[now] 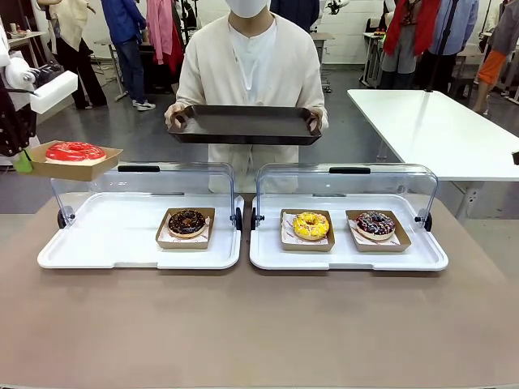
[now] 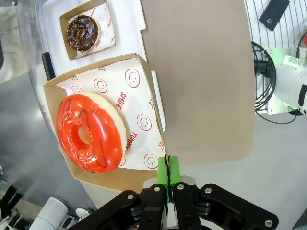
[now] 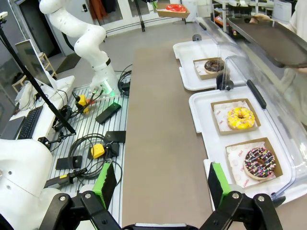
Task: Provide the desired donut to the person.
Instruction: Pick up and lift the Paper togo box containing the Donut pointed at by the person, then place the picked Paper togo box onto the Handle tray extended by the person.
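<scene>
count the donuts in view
4: red donut in the box the left gripper holds, chocolate donut in the left tray, yellow donut and sprinkled donut in the right tray. None seem hidden.

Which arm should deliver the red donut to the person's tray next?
Left. The left gripper is shut on the box holding the red donut, raised above the table; the right gripper is open and empty.

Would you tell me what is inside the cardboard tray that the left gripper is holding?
A red-glazed donut lies on smiley-printed paper in the cardboard tray; the donut covers what lies beneath it.
</scene>
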You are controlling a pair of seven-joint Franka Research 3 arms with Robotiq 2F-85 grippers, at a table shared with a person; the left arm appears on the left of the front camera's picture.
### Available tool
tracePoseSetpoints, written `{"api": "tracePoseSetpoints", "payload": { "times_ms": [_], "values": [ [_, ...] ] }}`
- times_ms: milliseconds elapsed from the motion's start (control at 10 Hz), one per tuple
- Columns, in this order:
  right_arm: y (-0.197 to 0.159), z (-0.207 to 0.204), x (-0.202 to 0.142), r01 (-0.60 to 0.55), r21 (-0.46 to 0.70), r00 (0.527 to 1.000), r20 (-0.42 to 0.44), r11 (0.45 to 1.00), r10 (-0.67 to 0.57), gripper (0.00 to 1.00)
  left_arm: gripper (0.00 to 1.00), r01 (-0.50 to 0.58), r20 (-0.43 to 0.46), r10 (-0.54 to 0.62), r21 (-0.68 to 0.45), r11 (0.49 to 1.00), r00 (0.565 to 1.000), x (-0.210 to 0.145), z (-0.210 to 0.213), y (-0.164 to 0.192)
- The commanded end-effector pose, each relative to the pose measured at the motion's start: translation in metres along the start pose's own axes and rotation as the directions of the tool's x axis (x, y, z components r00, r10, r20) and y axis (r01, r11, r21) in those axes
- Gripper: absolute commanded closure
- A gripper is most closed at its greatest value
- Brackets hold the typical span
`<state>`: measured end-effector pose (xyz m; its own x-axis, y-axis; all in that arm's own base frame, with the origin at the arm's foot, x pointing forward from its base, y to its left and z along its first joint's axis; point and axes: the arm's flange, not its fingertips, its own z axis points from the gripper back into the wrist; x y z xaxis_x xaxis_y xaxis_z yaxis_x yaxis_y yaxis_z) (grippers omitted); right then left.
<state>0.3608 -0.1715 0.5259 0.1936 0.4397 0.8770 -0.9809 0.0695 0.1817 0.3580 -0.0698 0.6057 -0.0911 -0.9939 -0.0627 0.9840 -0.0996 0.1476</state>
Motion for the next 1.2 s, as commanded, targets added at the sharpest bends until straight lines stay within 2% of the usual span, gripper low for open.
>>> {"api": "tracePoseSetpoints", "payload": {
  "times_ms": [0,1100],
  "values": [
    [0.0005,-0.0002,0.0,-0.004,0.001,1.0,0.006,1.0,0.004,0.0,1.0,-0.005,-0.011,0.005,0.002,1.0,1.0,-0.0006,0.0023,-0.0033],
    [0.0005,-0.0002,0.0,-0.004,0.001,1.0,0.006,1.0,0.004,0.0,0.99,0.002,0.003,-0.002,0.0,1.0,1.0,0.0,0.0002,-0.0001]
  ]
}}
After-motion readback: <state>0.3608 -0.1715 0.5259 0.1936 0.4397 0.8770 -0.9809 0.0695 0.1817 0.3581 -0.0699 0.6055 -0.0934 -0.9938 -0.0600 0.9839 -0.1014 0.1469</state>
